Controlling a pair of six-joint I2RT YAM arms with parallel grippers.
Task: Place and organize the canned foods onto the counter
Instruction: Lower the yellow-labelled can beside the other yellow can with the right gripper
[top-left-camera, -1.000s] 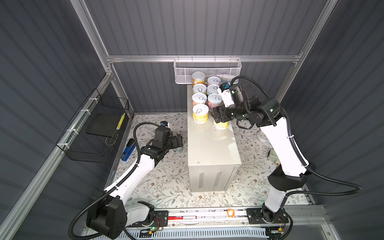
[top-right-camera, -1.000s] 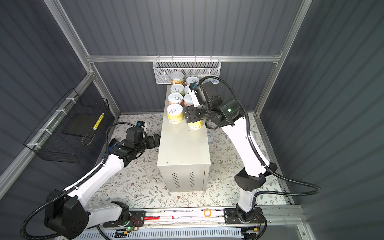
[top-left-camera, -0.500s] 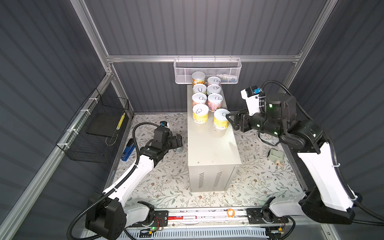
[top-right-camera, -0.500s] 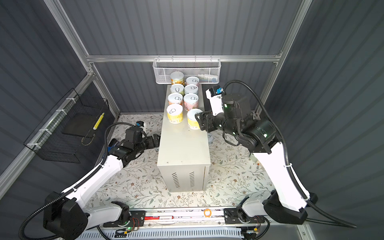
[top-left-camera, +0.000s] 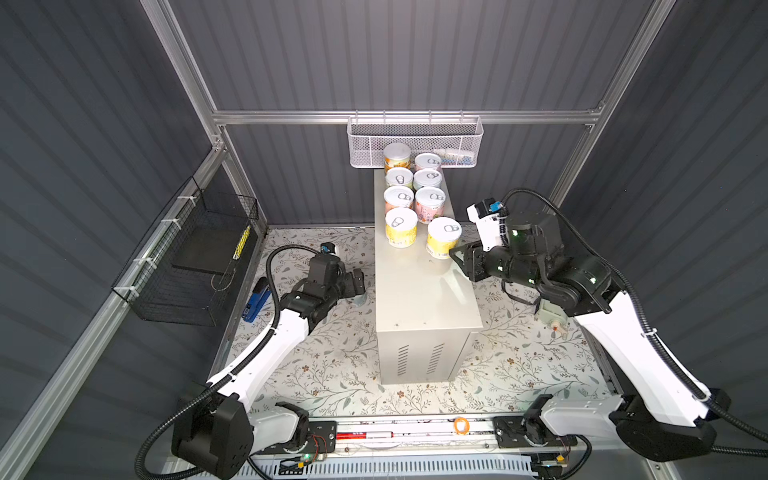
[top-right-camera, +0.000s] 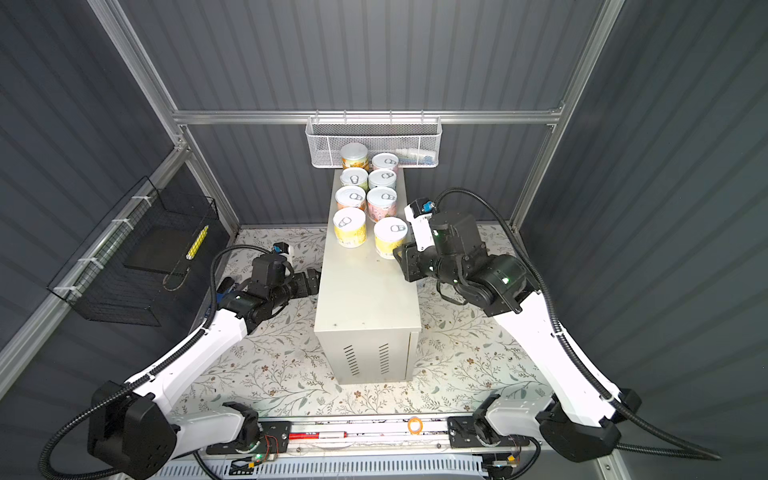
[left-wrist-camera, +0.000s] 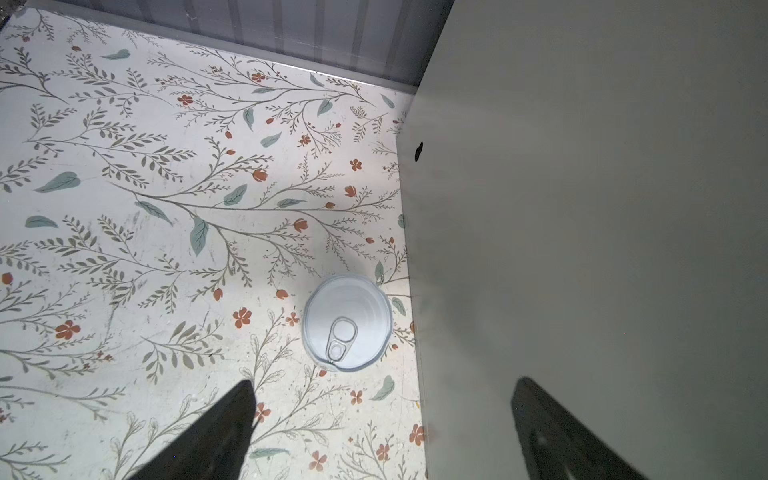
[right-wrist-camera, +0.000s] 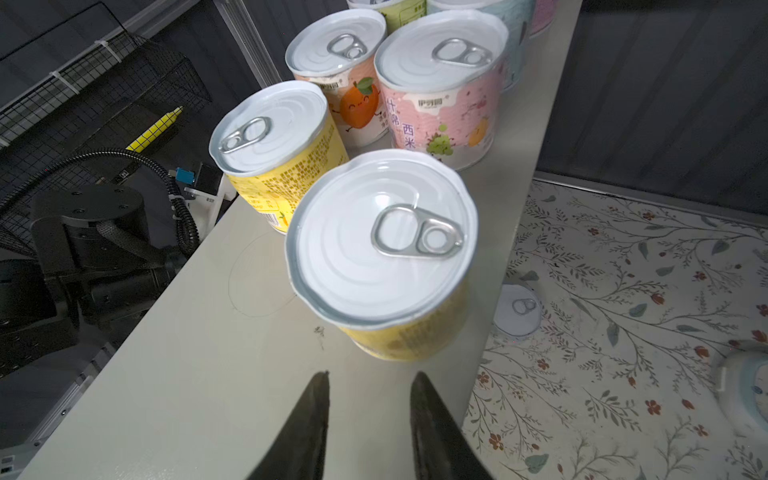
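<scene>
Several canned foods stand in two rows at the far end of the counter (top-left-camera: 419, 291) (top-right-camera: 365, 291). The nearest one is a yellow can (top-left-camera: 443, 237) (top-right-camera: 390, 237) (right-wrist-camera: 382, 249), upright beside another yellow can (top-left-camera: 401, 226). My right gripper (top-left-camera: 457, 255) (right-wrist-camera: 370, 376) hovers just in front of that can, apart from it, part open with nothing between its fingers. My left gripper (top-left-camera: 359, 282) (left-wrist-camera: 386, 381) is open low beside the counter's left wall (left-wrist-camera: 582, 208). A silver-lidded can (left-wrist-camera: 348, 322) stands on the floor ahead of it. Another can (right-wrist-camera: 517, 309) stands on the floor right of the counter.
A white mesh basket (top-left-camera: 415, 141) hangs on the back wall over the far cans. A black wire basket (top-left-camera: 195, 257) is fixed to the left wall. A blue tool (top-left-camera: 255, 299) lies at the floor's left edge, a white object (top-left-camera: 550, 313) at the right.
My right gripper let go of the yellow can on the counter, drew back to the right and its jaws closed partway. The left arm has stayed put.
</scene>
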